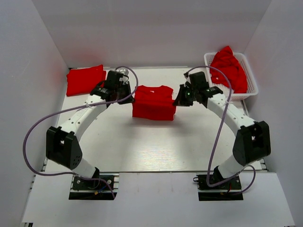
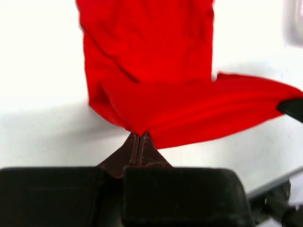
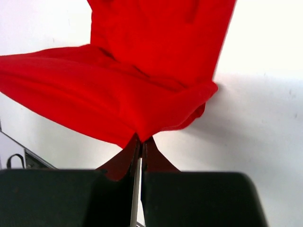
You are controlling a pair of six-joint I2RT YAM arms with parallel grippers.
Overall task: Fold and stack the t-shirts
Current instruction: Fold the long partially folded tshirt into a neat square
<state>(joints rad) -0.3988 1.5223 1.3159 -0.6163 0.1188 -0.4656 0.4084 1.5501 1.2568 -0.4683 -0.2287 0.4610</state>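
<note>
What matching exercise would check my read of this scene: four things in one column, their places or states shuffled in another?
Things
1. middle t-shirt
2. far-left t-shirt
3. crumpled t-shirt heap
4. left pincer

Places or states
A. inside the white basket
B. lying at the far left corner of the table
C. shut on a cloth edge
D. gripped at both side edges

Pairs: 1-D, 2-B, 3-A, 4-C

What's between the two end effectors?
A red t-shirt, held by the left end effector and right end effector; the top view shows it.
</note>
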